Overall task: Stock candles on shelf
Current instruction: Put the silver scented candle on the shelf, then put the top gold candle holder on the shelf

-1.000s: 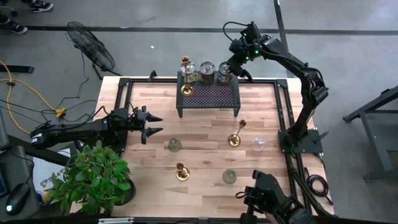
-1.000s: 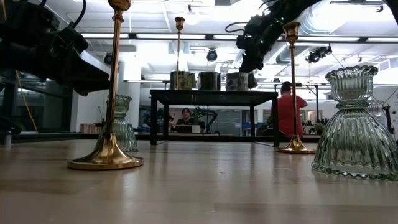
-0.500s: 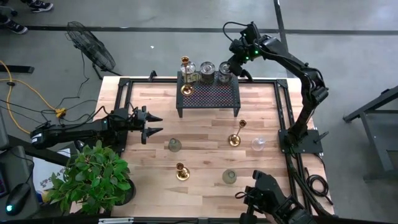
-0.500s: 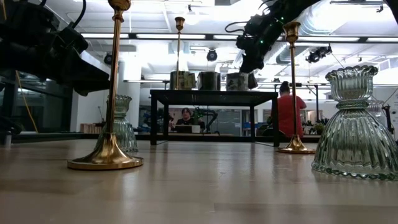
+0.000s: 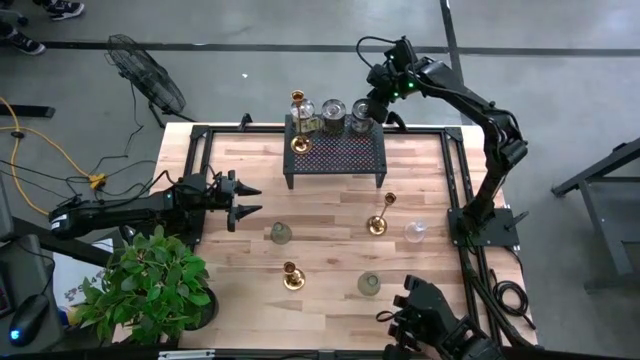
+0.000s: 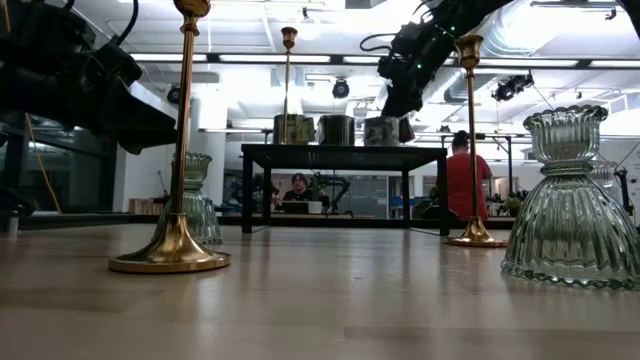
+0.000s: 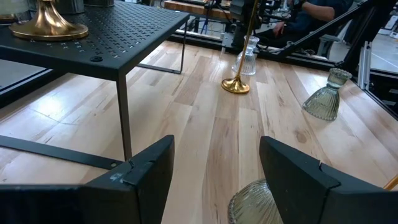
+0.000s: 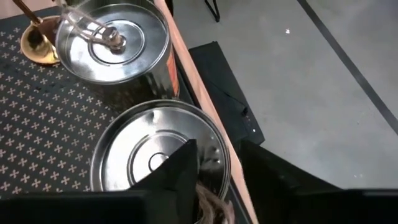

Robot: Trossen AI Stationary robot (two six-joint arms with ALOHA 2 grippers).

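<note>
Up on the perforated black shelf (image 8: pixel 37 118), the right claw (image 8: pixel 214 165) gapes narrowly over a round lidded jar candle (image 8: pixel 134 152)

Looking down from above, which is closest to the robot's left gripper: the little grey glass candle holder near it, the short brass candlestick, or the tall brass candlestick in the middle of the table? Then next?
From the left gripper:
1. Small grey glass candle holder, just beside it on the wooden table.
2. Short brass candlestick, nearer the table's front edge.
3. Tall brass candlestick, past the table's middle, toward the right arm's side.
</note>
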